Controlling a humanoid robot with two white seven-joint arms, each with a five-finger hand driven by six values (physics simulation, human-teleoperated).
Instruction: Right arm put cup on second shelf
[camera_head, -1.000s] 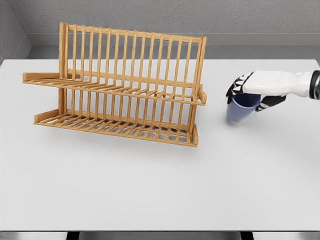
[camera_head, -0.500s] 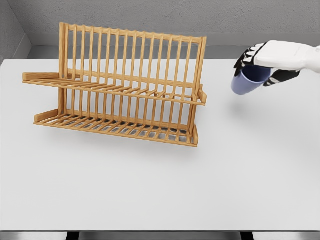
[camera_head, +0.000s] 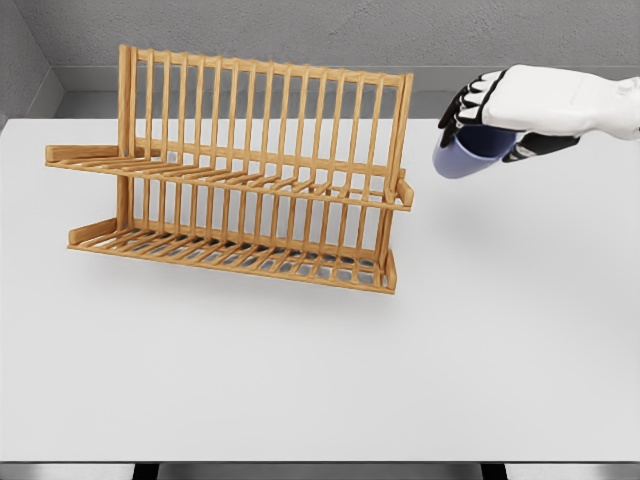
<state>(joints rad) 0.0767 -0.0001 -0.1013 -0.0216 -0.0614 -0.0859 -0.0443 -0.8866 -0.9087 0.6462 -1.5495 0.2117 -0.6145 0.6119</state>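
Observation:
A blue cup (camera_head: 462, 155) hangs in the air, tilted, with my right hand (camera_head: 490, 120) shut on it from above. It is to the right of the wooden dish rack (camera_head: 240, 170), level with the rack's top and a short gap from its right end post. The rack has a lower shelf (camera_head: 230, 255) and an upper shelf (camera_head: 230, 178), both bare. My left arm does not show.
The rack stands on a white table (camera_head: 320, 370) whose front and right parts are open surface. A grey wall runs behind the table's far edge.
The right hand has lifted the cup off the table and carried it up and to the left, closer to the rack's right end.

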